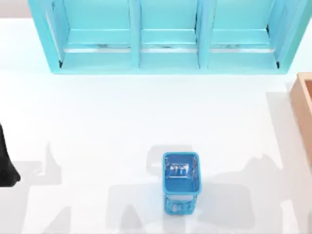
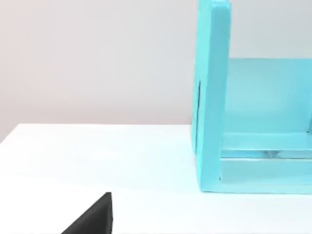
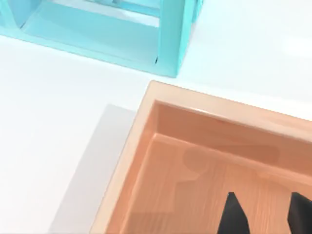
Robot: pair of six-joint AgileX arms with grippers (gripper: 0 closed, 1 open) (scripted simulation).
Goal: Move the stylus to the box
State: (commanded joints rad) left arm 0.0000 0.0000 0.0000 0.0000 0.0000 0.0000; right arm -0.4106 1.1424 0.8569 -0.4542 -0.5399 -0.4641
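Top view: white table (image 1: 107, 122), plain and glossy. One turquoise shelf unit (image 1: 165, 36) stands along the far edge, three bays facing me. One small blue mesh pen holder (image 1: 181, 181) stands upright near the front, a little right of middle; I can't tell what is inside. One tan box (image 1: 304, 109) shows partly at the table's right edge. A black part of my left arm (image 1: 6, 163) sits at the left edge.

Left wrist view: white table, pale grey wall (image 2: 97, 58) behind, one end of the shelf unit. A black tip of my left end effector (image 2: 95, 219) shows; can't tell its state.

Right wrist view: my right end effector (image 3: 265, 214) hangs over the box's open inside, two dark fingertips (image 3: 233, 214) apart, nothing between them. Box floor is wood-grained, walls thick. The stylus's place I cannot tell.
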